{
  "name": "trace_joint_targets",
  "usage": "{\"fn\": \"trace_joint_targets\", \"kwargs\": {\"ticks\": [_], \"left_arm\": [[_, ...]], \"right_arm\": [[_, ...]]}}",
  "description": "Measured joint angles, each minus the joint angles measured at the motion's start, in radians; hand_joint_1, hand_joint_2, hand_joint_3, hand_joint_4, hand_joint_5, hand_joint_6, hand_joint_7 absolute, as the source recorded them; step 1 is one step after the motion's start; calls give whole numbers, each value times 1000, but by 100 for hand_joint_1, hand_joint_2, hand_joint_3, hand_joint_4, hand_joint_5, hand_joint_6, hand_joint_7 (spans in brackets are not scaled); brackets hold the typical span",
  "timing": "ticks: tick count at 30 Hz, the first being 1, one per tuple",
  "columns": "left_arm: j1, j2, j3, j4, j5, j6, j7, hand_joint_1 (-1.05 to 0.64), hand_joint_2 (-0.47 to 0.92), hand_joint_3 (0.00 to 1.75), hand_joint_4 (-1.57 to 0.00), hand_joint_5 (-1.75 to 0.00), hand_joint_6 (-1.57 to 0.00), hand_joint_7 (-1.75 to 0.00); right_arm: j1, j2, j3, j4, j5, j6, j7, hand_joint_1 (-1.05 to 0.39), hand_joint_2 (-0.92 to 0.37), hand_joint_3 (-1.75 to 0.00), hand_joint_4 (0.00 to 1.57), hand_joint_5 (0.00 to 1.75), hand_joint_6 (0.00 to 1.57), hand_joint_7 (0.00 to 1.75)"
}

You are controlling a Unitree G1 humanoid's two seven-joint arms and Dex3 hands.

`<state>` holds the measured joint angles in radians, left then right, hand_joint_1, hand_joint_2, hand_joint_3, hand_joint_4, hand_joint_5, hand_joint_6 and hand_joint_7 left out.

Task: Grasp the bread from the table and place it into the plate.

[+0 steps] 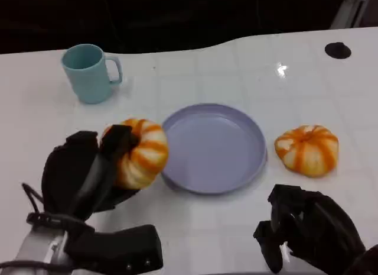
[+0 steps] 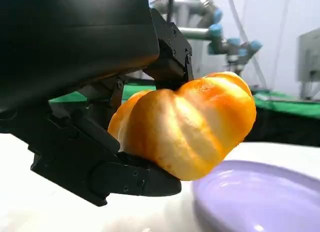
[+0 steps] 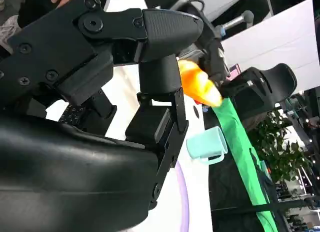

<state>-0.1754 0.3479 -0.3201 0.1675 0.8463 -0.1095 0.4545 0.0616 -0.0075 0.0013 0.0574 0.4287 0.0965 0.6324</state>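
My left hand [image 1: 88, 174] grips an orange-and-cream striped bread roll [image 1: 142, 154], held just off the left rim of the lavender plate [image 1: 236, 162]. In the left wrist view the roll [image 2: 190, 124] sits between the black fingers [image 2: 125, 177], above and beside the plate's rim [image 2: 250, 197]. A second, similar roll [image 1: 307, 149] lies on the table to the right of the plate. My right hand [image 1: 307, 233] hangs near the table's front edge, below that roll, fingers curled in with nothing in them. The held roll [image 3: 197, 85] also appears in the right wrist view.
A teal mug [image 1: 88, 72] stands at the back left of the white table [image 1: 207, 74]. A small black disc [image 1: 338, 49] lies at the back right. The mug [image 3: 206, 143] also shows in the right wrist view, beside a green surface [image 3: 242, 157].
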Motion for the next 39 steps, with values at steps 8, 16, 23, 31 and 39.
{"fn": "trace_joint_targets", "kwargs": {"ticks": [8, 16, 23, 31, 39], "left_arm": [[-181, 8, -23, 145, -46, -137, -82, -27, 71, 62, -84, -175, -75, -143], [-324, -54, -68, 318, -60, -184, -116, -22, 60, 77, -86, -175, -65, -174], [-434, -100, -105, 496, -78, -246, -125, -21, 57, 85, -85, -175, -68, -164], [-554, -160, -146, 705, -78, -279, -113, -25, 63, 84, -81, -175, -76, -140], [-579, -205, -175, 836, -83, -326, -79, -26, 74, 72, -72, -162, -77, -103]], "right_arm": [[-2, -5, -5, 4, 2, 3, 5, -91, -57, -71, 121, 155, 103, 141], [-5, -5, -9, 13, 2, -6, 10, -90, -58, -70, 121, 155, 103, 139], [-4, -4, -10, 13, 3, -5, 10, -91, -57, -71, 121, 156, 104, 141], [-3, -4, -10, 13, 5, -6, 11, -91, -56, -70, 121, 156, 104, 141], [3, -4, -7, 11, 5, -6, 11, -93, -58, -68, 121, 155, 104, 140]]}}
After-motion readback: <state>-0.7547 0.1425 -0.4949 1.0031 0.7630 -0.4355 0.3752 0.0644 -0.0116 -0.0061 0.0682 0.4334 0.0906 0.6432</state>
